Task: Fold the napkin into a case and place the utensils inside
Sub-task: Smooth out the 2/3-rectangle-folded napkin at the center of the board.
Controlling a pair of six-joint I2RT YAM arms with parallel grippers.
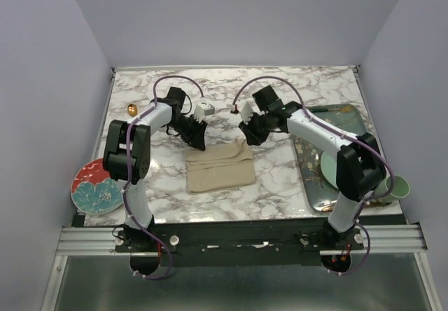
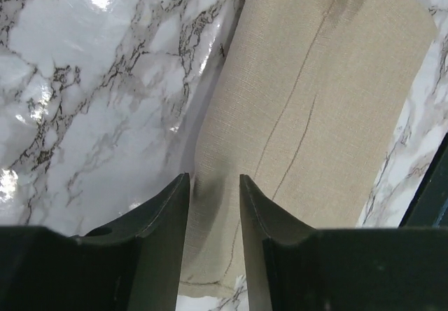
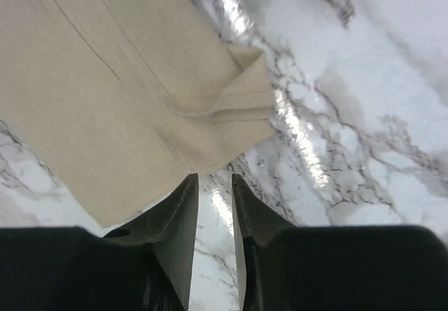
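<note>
I see the marble table (image 1: 294,87) with a red flowered plate (image 1: 94,187) at its near-left edge. A long tray (image 1: 348,118) lies down the right side. A pale green plate (image 1: 327,172) sits on the tray, partly covered by my right arm, and a green cup (image 1: 399,186) stands just past the tray's near corner. A small gold object (image 1: 131,108) lies far left, too small for me to identify.

The napkin (image 1: 220,169) lies mid-table between the arms, well apart from the plates and tray. It is plain beige-tan and folded into a rough oblong of several layers. Thin fold lines run along its length, and the far edge is uneven. In the right wrist view one corner is bunched up into a small flap.

The left gripper (image 1: 198,141) sits over the cloth's far-left corner. Its jaws are narrow with nothing between them, and I cannot tell whether they touch the fabric. The right gripper (image 1: 250,137) is at the far-right corner, also narrow and holding nothing, with its tips over bare marble just beside the cloth's edge.

I count one napkin, two plates, one tray, one cup and one gold object.
</note>
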